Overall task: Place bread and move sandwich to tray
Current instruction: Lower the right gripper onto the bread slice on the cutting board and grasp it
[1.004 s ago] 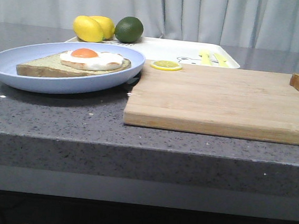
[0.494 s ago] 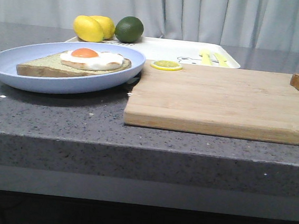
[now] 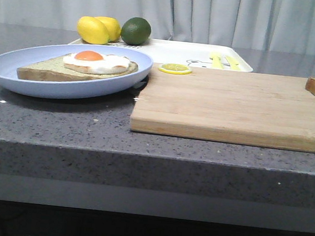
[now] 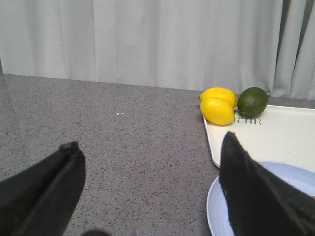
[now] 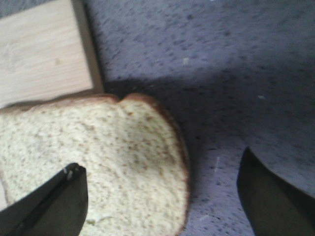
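Progress: nothing placed | plain cream brown-crusted bread slice (image 5: 93,162) half off wooden cutting board (image 3: 234,106), under wide empty right pincer (image 5: 160,196) | egg-topped sandwich (image 3: 79,66) on pale blue plate (image 3: 16,76), off white rectangular tray (image 3: 180,50) | left pincer (image 4: 147,189) wide, empty, over grey worktop (image 4: 123,147)

Soft, even light fills the front view, with faint shadows under the plate (image 3: 65,89) and cutting board (image 3: 237,106). The right wrist view is blurred and bluish; a broad shadow darkens the surface (image 5: 221,123) just ahead of the right tool (image 5: 162,196).
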